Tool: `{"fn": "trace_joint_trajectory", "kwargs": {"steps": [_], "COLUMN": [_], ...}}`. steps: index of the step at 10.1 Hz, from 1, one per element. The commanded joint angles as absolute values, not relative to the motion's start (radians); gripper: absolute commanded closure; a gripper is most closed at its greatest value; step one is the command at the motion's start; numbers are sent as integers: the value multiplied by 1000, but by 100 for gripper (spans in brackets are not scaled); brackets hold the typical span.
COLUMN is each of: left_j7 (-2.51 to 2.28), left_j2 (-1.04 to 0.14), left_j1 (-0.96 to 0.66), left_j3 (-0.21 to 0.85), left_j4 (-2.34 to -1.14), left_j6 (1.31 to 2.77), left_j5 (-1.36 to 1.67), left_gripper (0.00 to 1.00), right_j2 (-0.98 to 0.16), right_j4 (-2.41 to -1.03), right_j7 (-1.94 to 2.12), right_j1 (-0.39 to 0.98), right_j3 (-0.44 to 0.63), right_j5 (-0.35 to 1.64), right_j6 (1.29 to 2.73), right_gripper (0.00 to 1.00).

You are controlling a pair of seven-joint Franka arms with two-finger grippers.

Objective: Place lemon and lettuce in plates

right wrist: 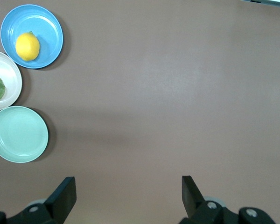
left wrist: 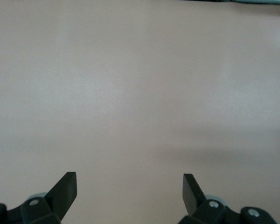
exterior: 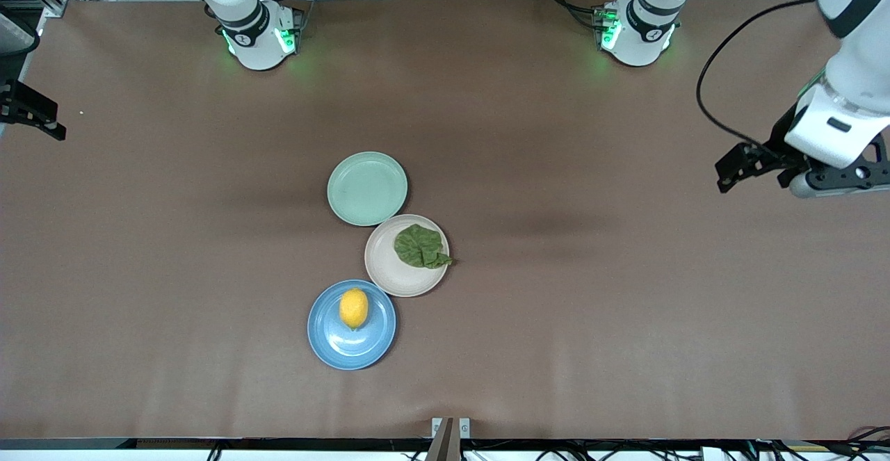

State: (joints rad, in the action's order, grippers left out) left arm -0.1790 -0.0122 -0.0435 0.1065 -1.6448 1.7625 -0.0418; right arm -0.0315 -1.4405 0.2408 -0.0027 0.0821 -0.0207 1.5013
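Lemon [exterior: 354, 308] on blue plate [exterior: 334, 350], lettuce [exterior: 420, 246] on beige plate [exterior: 389, 277]; both grippers wide open, empty

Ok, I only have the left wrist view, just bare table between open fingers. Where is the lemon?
Observer: The lemon lies in the blue plate, the plate nearest the front camera.
Operator: And the lettuce?
Observer: The lettuce is on the beige plate, one tip at the rim.
Operator: The right gripper?
Observer: The right gripper waits open over bare table at the right arm's end, holding nothing; the left gripper is moving at the left arm's end.
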Motion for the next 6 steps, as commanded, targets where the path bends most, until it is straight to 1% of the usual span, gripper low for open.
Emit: {"fn": "trace_joint_trajectory", "kwargs": {"steps": [1, 3, 6], "left_j7": [-104, -104, -106], "left_j2": [-11, -5, 8], "left_j1": [-23, -23, -23], "left_j3": [135, 147, 146], "left_j4": [-1534, -1511, -1511], "left_j6": [1596, 1543, 1542], "left_j5": [-17, -14, 14], "left_gripper": [0, 0, 0], "right_j2": [-25, -25, -25], "right_j4": [-1459, -1459, -1459], "right_j7": [204, 163, 164], "right_j1": [-22, -17, -18], "right_j3": [61, 60, 61], "right_j5": [-23, -25, -25], "right_j6": [1532, 1532, 1531], "right_gripper": [0, 0, 0]}}
